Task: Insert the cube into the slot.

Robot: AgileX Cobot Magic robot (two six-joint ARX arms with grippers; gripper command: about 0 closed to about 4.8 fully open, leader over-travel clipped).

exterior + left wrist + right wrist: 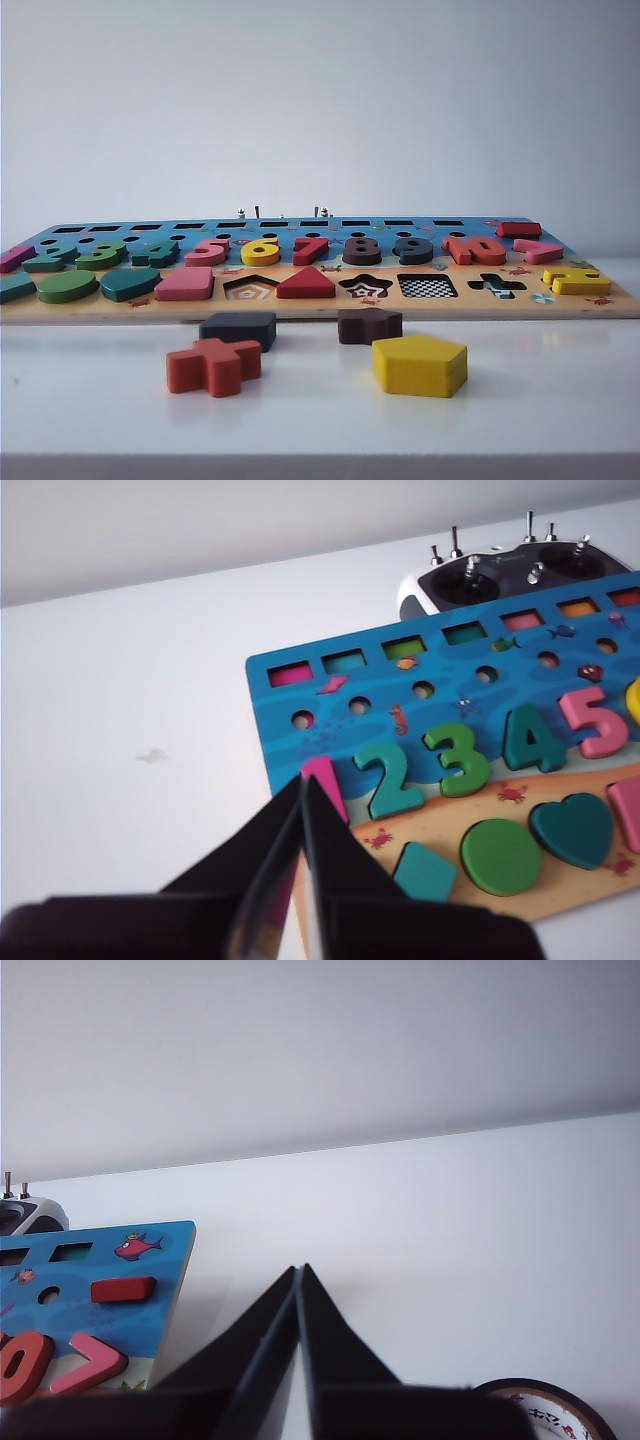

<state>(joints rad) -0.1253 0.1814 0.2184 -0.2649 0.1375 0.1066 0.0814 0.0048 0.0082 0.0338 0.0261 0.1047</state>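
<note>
Task had not started — the cube (pixel 238 329), a flat dark navy square block, lay on the white table (pixel 320 410) just in front of the puzzle board's (pixel 330 309) near edge, left of centre in the exterior view. Nothing touched it. Beside it sat 3 other loose blocks: a red cross block (pixel 213 365) nearer the camera, a dark brown star block (pixel 369 325) to its right, a yellow pentagon block (pixel 420 364) further right.

The slot (pixel 427 286), the checkerboard square recess, was empty in the board's front row, between the star-shaped recess (pixel 365 287) and the cross-shaped recess (pixel 497 286), off to the right of the cube.

Neither arm showed in the exterior view. Left gripper (pixel 302 782) had its fingers pressed together, holding nothing, hovering over the board's left end near the pink 1 (pixel 325 790) and teal 2 (pixel 392 777). Right gripper (pixel 299 1271) likewise closed and empty, over bare table off the board's right end, a tape roll (pixel 548 1408) nearby. A radio controller (pixel 510 575) sat behind the board.

Everything was left to do — opening a gripper, reaching the cube, grasping, carrying it over the board, seating it in the slot. The cube is flat, so I'd judge the pick needs a grip across its edges.
</note>
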